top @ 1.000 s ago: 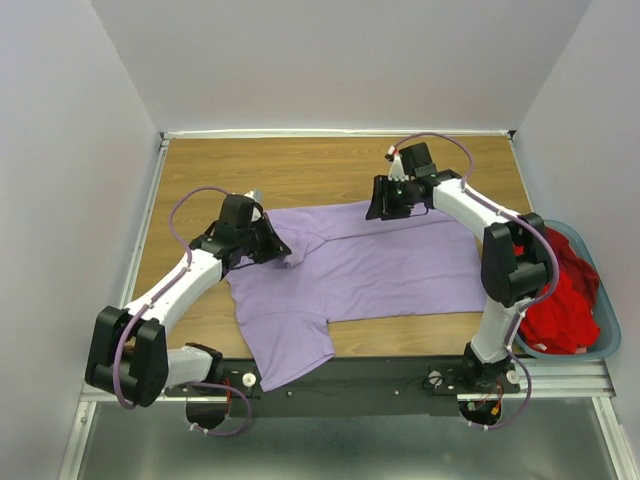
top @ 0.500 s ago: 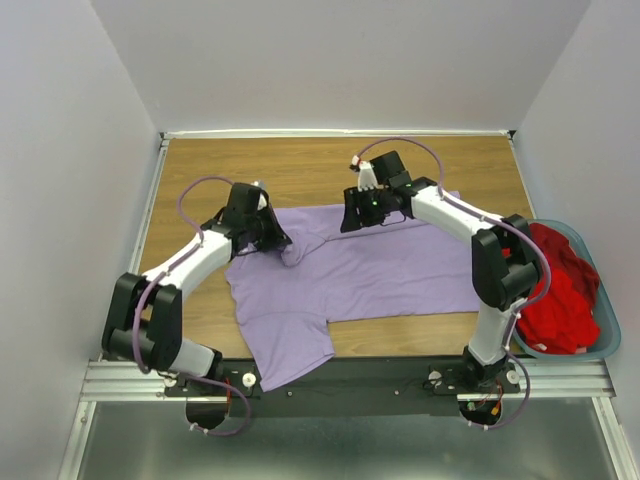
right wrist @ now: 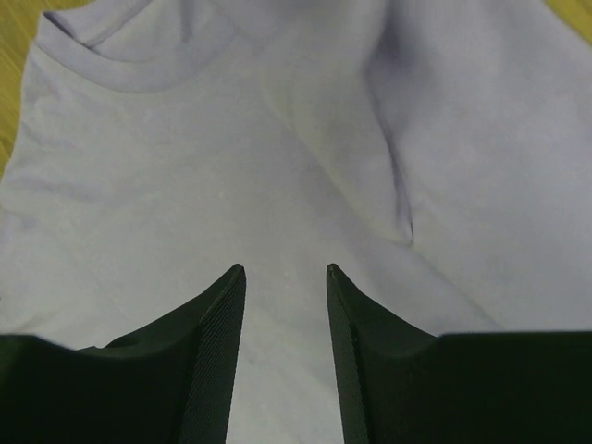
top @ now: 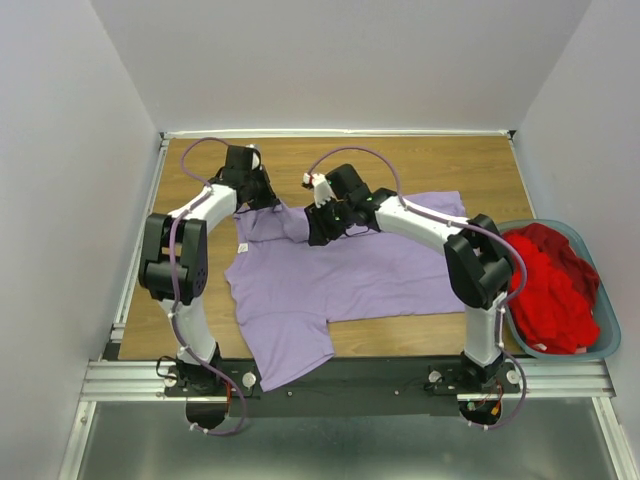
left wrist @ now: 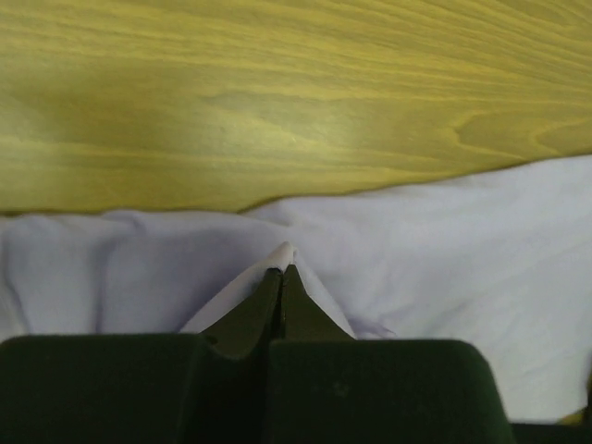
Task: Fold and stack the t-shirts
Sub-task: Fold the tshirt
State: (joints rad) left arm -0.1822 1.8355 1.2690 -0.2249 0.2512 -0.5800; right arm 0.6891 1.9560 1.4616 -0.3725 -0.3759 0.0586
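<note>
On your left, the left gripper (left wrist: 280,271) has its jaws pressed together on a small peak of the soft lavender t-shirt (top: 370,270), at the shirt's far-left edge beside the bare, grained wood of the table (top: 450,165). Your right gripper (right wrist: 284,270) hangs with its ridged jaws parted a little, nothing between them, over smooth cloth close to the rounded collar (right wrist: 139,69). Far right, the red t-shirt (top: 550,290) lies crumpled in the plastic basket (top: 610,345).

A spread t-shirt (top: 360,275) lies on the table (top: 450,165). The left gripper (left wrist: 280,272) sits at the shirt's far left corner, with the right gripper (right wrist: 285,274) just right of it, over the cloth. Right of the shirt, a basket (top: 613,338) holds another t-shirt (top: 555,290).
</note>
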